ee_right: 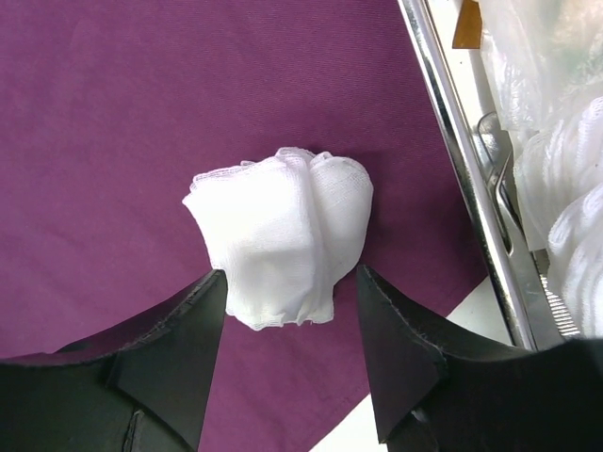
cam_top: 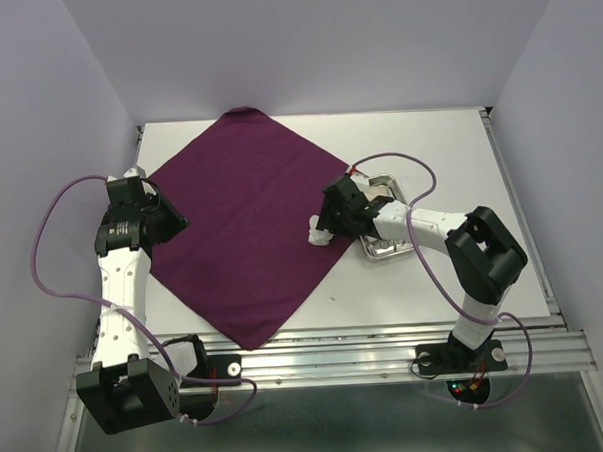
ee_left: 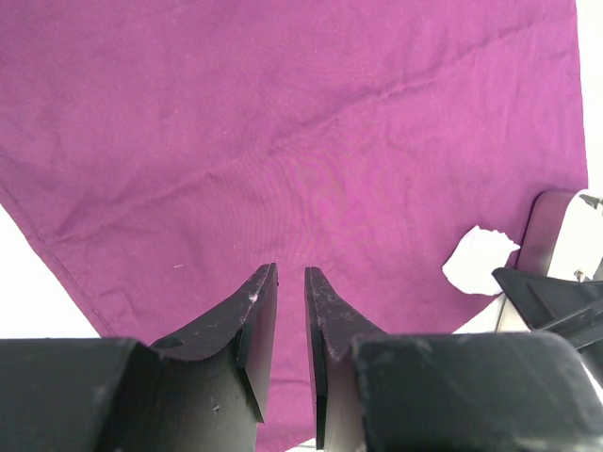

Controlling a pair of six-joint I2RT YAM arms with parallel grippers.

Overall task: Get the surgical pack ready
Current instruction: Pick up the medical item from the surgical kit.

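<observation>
While the purple cloth (cam_top: 246,223) is laid corner-on as a diamond, a gauze pad (ee_right: 280,235) sits between the open right fingers (ee_right: 188,330) at its right corner; left fingers (ee_left: 259,315) are held slightly apart, empty.

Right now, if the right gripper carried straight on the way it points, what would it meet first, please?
Most likely the gauze: it sits bunched between the right gripper's open fingers. Behind it lies the cloth. The tray stays off to the side. How far the gauze hangs above the cloth is unclear.
</observation>
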